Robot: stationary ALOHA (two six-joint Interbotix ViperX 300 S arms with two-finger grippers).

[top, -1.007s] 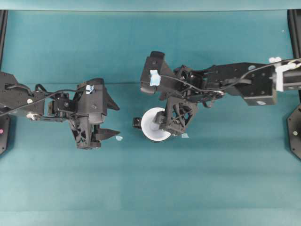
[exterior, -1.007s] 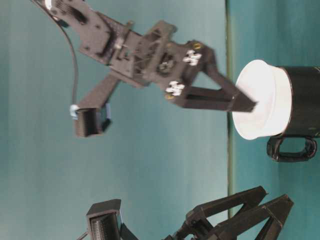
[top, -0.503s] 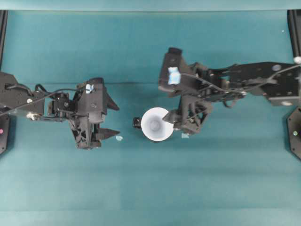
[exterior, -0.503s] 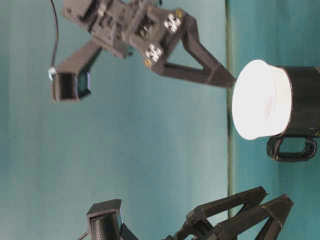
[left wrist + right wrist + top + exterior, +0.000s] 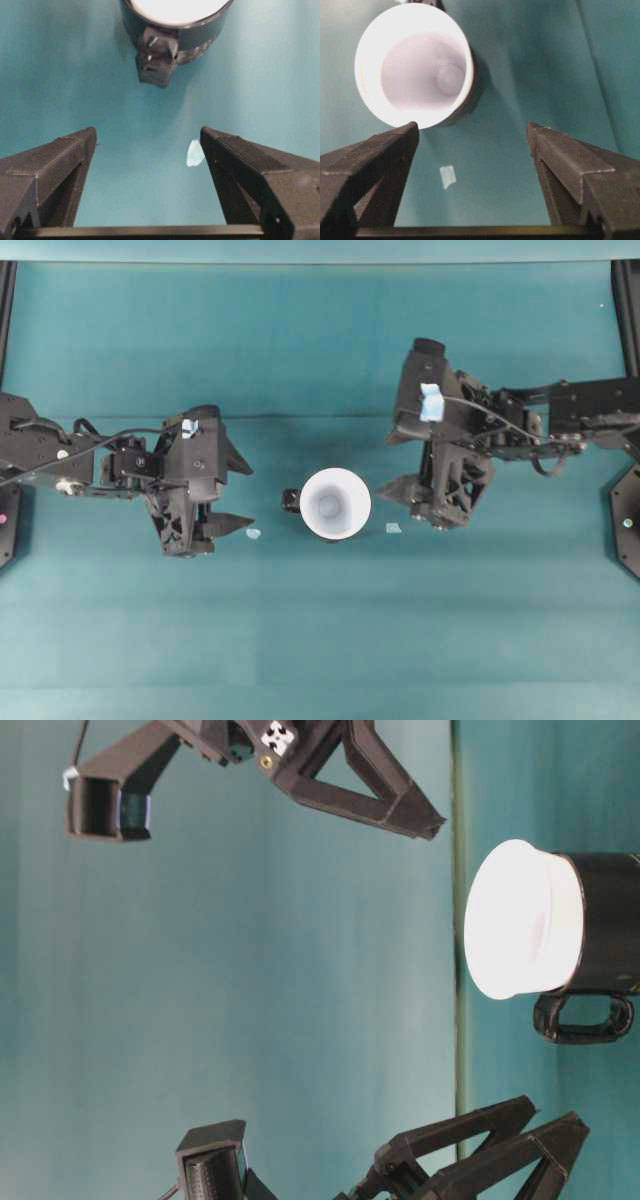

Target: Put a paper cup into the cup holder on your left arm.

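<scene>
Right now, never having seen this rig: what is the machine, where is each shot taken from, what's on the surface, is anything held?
Two black robot arms face each other over a teal table. One picture looks straight down; one is taken near table height and appears turned sideways; two come from cameras on the wrists, looking out between the fingers. In the middle stands a white tapered paper cup seated inside a glossy black round cup holder, whose black lug points toward the left gripper. Two small pale scraps lie on the table, one on each side of the cup. Both the left gripper and the right gripper are open and hold nothing; neither touches the cup.
</scene>
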